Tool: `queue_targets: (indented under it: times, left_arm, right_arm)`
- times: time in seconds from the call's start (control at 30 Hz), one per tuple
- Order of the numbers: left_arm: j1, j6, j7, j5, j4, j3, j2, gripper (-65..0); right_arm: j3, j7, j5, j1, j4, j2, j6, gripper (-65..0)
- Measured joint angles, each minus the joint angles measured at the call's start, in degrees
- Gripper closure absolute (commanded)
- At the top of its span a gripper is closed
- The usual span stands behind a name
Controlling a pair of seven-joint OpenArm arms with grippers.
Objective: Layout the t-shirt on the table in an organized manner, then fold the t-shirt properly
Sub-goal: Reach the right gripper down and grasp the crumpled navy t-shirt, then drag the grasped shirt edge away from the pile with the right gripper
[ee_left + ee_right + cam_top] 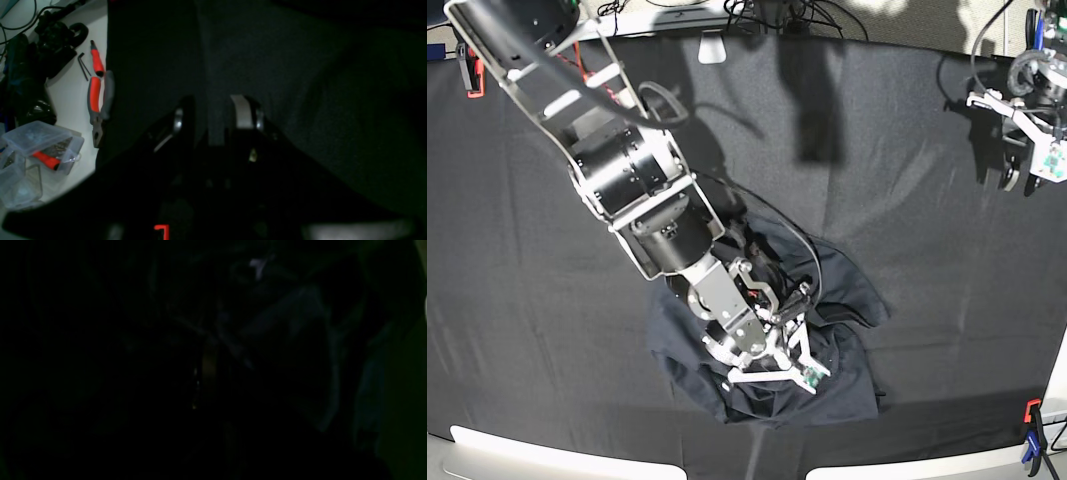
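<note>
One t-shirt (767,350) lies crumpled on the counter (527,330) — right claw (772,375) clenched into it; left claw (1027,165) hangs apart, half-spread, grasping nothing.

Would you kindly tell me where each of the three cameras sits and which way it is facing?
Base: overhead, looking down on the table, the crumpled t-shirt and both arms.
Left wrist: on the arm parked near the table's edge, looking past the left gripper at black cloth, with pliers beyond the edge.
Right wrist: down in the t-shirt; nearly black, with folds and a white label just visible.
Shared: base and right wrist both show the t-shirt; base shows the right gripper.
</note>
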Motion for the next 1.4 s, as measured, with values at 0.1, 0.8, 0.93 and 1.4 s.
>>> queue_targets:
  times: [0.1, 0.8, 0.93, 1.4]
  left_arm:
    - [-0.02, 0.00, -0.02, -0.02, 0.00, 0.00, 0.00, -15.9]
    - [-0.07, 0.00, 0.02, -0.04, 0.00, 0.00, -0.02, -15.9]
    - [-0.04, 0.07, -0.02, -2.71, 0.00, 0.00, -0.02, -15.9]
    - [-0.11, 0.04, 0.00, -4.92, 0.00, 0.00, 0.04, -15.9]
  right_arm:
    - [0.00, 0.02, 0.00, 0.46, 0.15, 0.02, -0.39, 0.0]
    - [3.72, -36.15, 3.02, -7.52, 46.10, 12.44, -1.11, 0.0]
    - [9.94, -36.30, 5.20, -15.02, 50.90, 18.40, -0.76, 0.0]
    - [38.62, -34.34, 5.31, -37.62, 63.45, 32.46, -0.55, 0.0]
